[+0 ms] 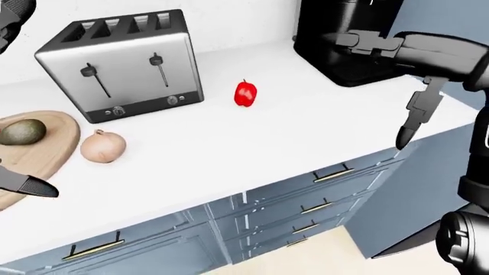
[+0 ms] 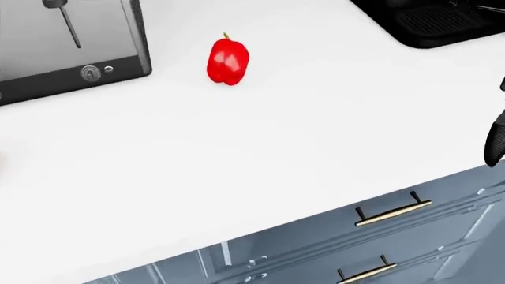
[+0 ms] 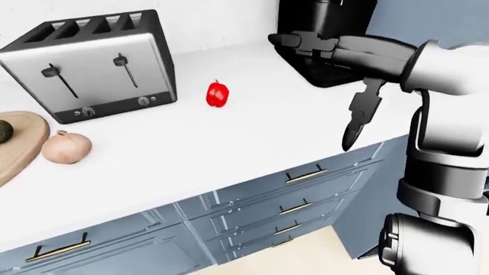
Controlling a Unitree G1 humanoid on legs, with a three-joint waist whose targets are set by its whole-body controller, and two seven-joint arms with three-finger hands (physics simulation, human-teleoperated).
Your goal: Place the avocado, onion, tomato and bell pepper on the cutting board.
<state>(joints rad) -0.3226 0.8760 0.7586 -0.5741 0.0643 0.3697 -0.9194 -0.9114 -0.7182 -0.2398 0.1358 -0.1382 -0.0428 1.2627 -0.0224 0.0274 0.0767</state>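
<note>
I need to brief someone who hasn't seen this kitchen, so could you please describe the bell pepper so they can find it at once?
Find the big silver toaster on the white counter. Just to its right in the left-eye view, towards the black coffee machine, stands the bell pepper. It is small, glossy and bright red, unlike the pale tan onion below the toaster.
</note>
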